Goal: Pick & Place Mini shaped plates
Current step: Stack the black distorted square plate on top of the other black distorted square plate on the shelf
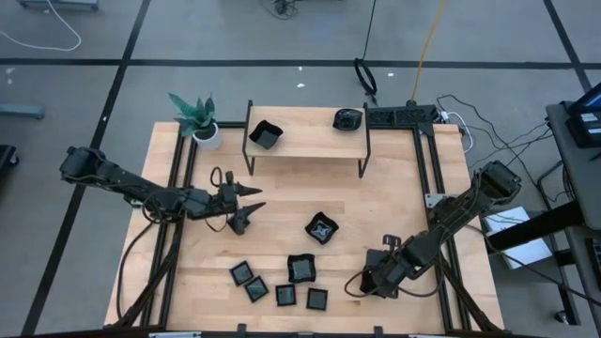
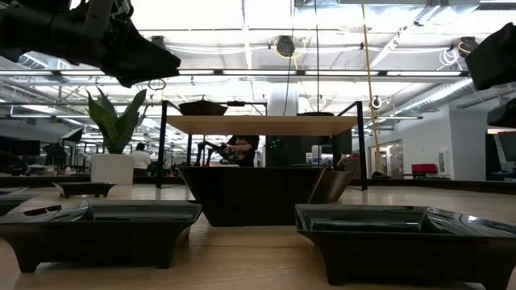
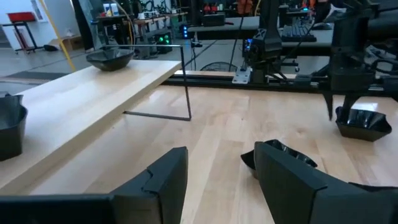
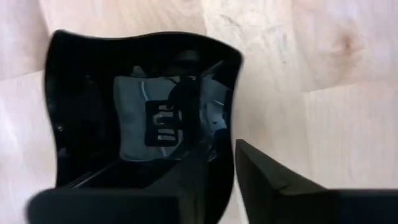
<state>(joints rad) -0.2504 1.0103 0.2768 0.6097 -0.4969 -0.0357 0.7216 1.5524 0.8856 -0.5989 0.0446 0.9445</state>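
Note:
Several small black glossy mini shaped plates (image 1: 301, 268) lie on their bases near the table's front edge, with one (image 1: 322, 227) at the middle. Two more (image 1: 266, 134) sit on the wooden shelf (image 1: 305, 145) at the back. My right gripper (image 1: 371, 280) points steeply down at the front right. It is closing on a wavy-edged plate (image 4: 143, 112), which the gripper hides in the high view. My left gripper (image 1: 249, 211) hangs level and open above the table at the left of the middle, with nothing between its fingers (image 3: 168, 180). My right gripper is closing on the plate at one side wall of its rim (image 4: 231, 146). One finger is inside the hollow and the other finger (image 4: 273, 180) is against the outside. The fingers come from above, slanting down. The plate sits level over the tabletop; I cannot tell whether its base rests there.
A potted green plant (image 1: 199, 120) stands at the back left corner, beside the shelf's thin black legs (image 1: 249, 155). A power strip (image 1: 399, 116) and cables lie at the back right. Bare wood lies between the shelf and the middle plate.

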